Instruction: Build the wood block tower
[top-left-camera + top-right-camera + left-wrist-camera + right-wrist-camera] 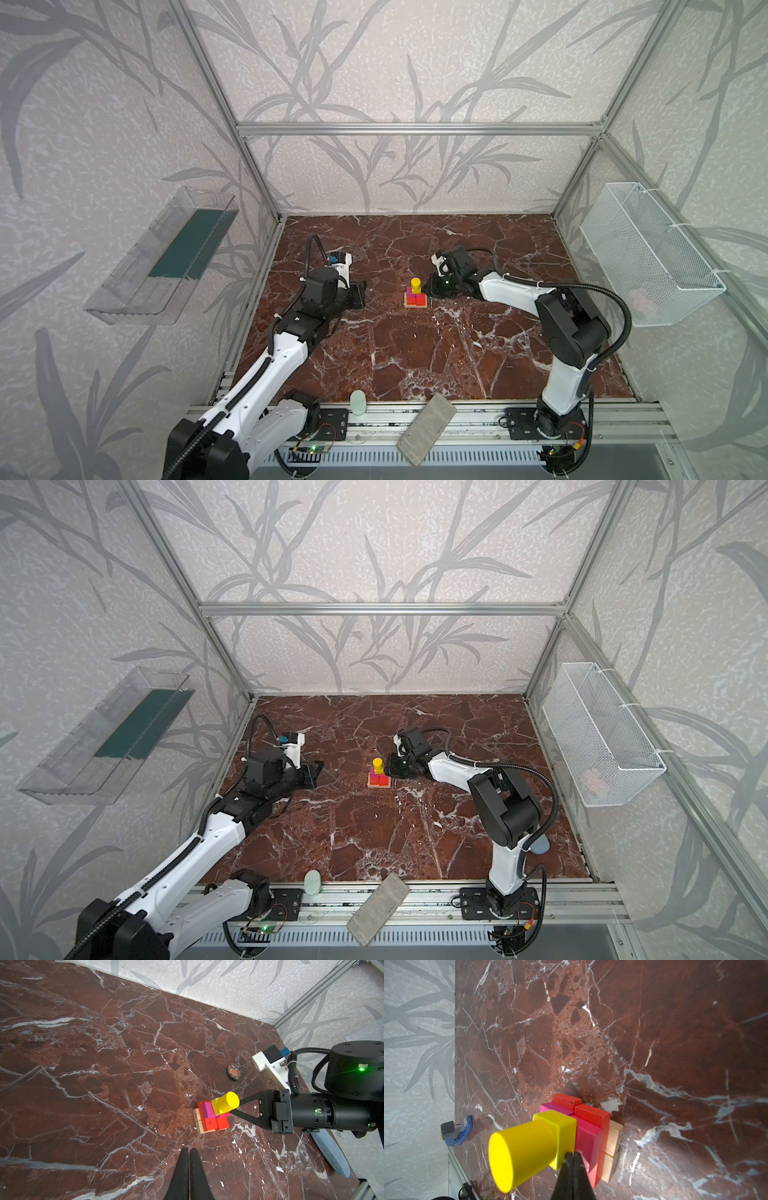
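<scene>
At the front rail, a grey stone brick [426, 430] is seen lying slantwise, with a pale green oval object [357, 402] set beside it. Farther in, over the red-brown marble worktop [457, 353], the left tool [189, 1150] is held closed and empty, well apart from the tower [415, 296], which is placed near the middle of the worktop. The tower is made up of two tan bars [613, 1136] at the base, two red flat blocks [591, 1115] laid on them, magenta cubes [587, 1136] above, and a yellow cube [562, 1128] topped by an upright yellow cylinder [523, 1151]. The right tool [572, 1154] is seen shut with nothing gripped, its tips just beside the yellow cube; whether contact is made cannot be told. Farther back, a small round green badge [233, 1072] is laid flat. At the worktop's edge by a wall, a blue stapler [456, 1130] is shown in the right wrist view
</scene>
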Controlling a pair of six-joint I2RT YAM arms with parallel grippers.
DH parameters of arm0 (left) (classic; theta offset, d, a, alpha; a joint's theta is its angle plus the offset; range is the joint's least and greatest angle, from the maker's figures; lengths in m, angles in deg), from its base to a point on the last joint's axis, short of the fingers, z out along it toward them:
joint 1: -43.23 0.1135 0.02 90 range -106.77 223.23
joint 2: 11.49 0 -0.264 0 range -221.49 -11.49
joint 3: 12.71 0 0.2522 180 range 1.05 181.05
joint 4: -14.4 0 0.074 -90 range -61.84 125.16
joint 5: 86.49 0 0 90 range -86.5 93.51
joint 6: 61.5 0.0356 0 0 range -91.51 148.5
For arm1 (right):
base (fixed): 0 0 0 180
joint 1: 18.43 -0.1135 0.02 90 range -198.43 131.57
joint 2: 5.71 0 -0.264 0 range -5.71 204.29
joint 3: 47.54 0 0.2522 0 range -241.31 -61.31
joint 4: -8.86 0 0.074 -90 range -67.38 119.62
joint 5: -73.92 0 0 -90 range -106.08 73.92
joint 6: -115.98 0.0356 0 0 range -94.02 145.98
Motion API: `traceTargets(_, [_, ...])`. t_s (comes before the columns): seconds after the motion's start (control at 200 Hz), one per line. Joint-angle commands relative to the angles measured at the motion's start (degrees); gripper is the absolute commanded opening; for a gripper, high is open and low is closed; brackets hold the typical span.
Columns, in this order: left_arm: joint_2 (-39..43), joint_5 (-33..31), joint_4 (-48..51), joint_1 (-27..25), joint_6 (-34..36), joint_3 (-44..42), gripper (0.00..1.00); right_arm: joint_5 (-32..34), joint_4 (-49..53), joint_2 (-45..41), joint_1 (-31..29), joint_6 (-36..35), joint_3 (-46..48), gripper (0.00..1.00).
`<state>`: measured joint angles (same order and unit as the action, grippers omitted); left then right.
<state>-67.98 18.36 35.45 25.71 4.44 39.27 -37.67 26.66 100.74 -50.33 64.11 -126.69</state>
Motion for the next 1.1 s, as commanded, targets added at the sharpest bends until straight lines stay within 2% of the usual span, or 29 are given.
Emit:
traceTargets(0.0, [0.7, -0.6, 0.0, -0.1, 0.8, 1.5, 0.00, -1.1, -1.0, -0.1, 0.2, 0.5, 0.4, 0.00])
traceTargets(1.1, [1.6, -1.0, 0.7, -0.1, 1.1, 1.5, 0.00, 0.0, 0.7, -1.5, 0.0, 0.1, 1.1, 0.00])
